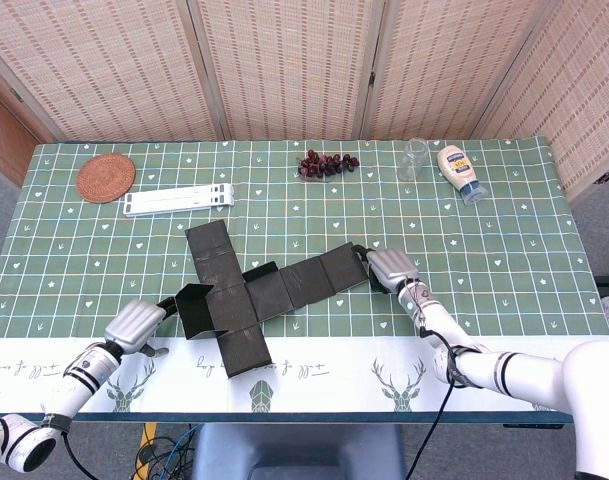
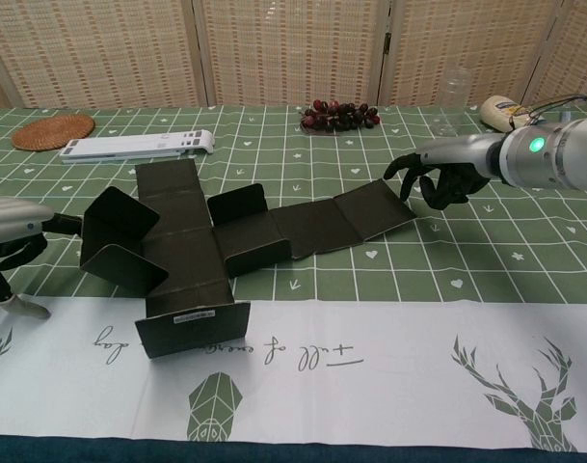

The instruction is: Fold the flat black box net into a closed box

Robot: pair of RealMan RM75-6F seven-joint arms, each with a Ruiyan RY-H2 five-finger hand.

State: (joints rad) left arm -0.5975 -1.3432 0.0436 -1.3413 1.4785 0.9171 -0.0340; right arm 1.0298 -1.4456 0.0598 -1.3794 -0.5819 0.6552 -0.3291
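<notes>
While the net (image 1: 254, 293) lies part-folded on the table (image 1: 504, 250), the left hand (image 1: 134, 325) is open beside its left flap; the right hand (image 1: 392, 268) grips its right end.

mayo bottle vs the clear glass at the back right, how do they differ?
The mayo bottle lies on its side; the clear glass stands upright. The bottle is opaque cream with a label and a blue-grey cap; the glass is see-through and looks empty. The bottle sits further right, nearer the table edge. Both stand apart from the black box net and from both hands, untouched.
</notes>
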